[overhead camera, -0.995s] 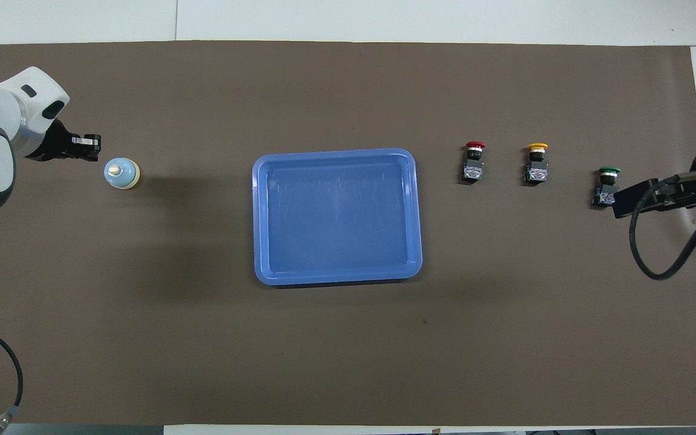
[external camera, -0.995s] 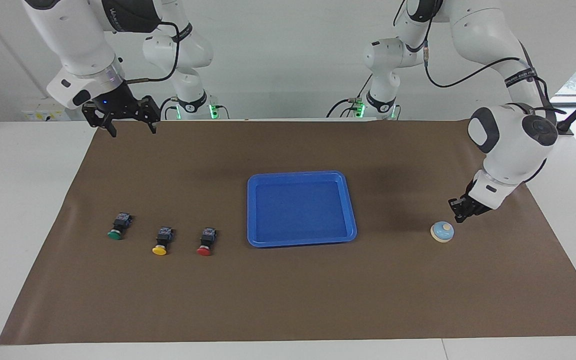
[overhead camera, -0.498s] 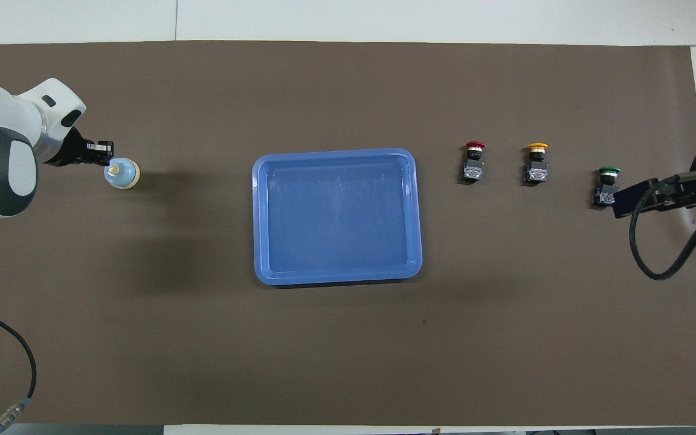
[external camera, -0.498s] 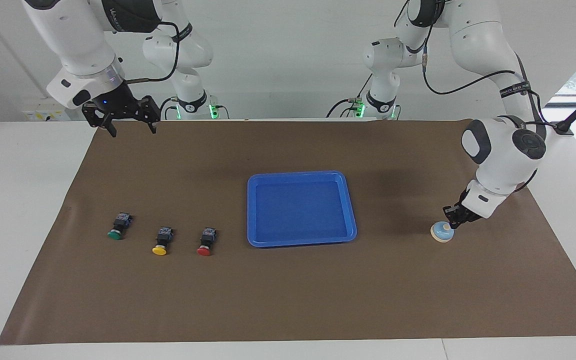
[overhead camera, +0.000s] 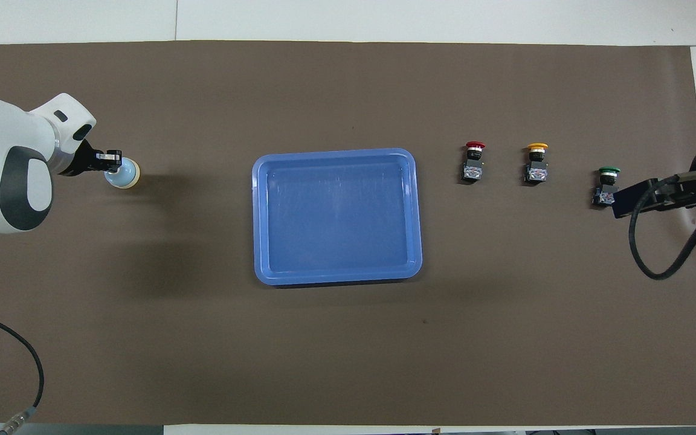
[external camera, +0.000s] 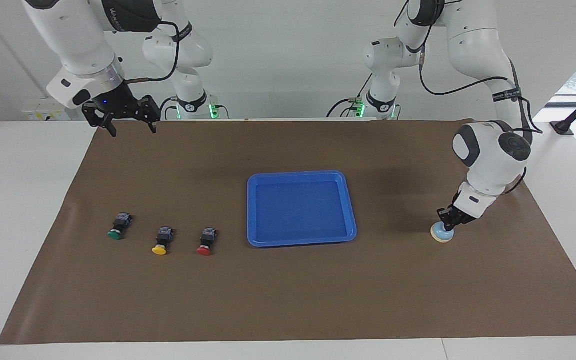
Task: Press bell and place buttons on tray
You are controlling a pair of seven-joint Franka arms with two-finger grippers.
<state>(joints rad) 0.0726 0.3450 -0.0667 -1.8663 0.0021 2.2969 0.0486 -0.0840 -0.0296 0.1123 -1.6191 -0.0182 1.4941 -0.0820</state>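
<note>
The light-blue bell (external camera: pixel 441 233) stands on the brown mat toward the left arm's end; it also shows in the overhead view (overhead camera: pixel 128 177). My left gripper (external camera: pixel 445 223) (overhead camera: pixel 112 170) is shut and its tips rest on top of the bell, hiding the cream knob. The green button (external camera: pixel 117 228) (overhead camera: pixel 607 181), yellow button (external camera: pixel 162 242) (overhead camera: pixel 537 162) and red button (external camera: pixel 205 243) (overhead camera: pixel 474 161) lie in a row toward the right arm's end. The blue tray (external camera: pixel 302 173) (overhead camera: pixel 336 152) sits empty mid-table. My right gripper (external camera: pixel 132 129) hangs open, high over the right arm's end of the mat, and waits.
The brown mat (external camera: pixel 288 295) covers most of the white table. In the overhead view the right arm's hand and cable (overhead camera: pixel 656 199) overlap the spot beside the green button.
My left gripper has moved down onto the bell's top, covering the knob. The right arm, the buttons and the tray have not moved.
</note>
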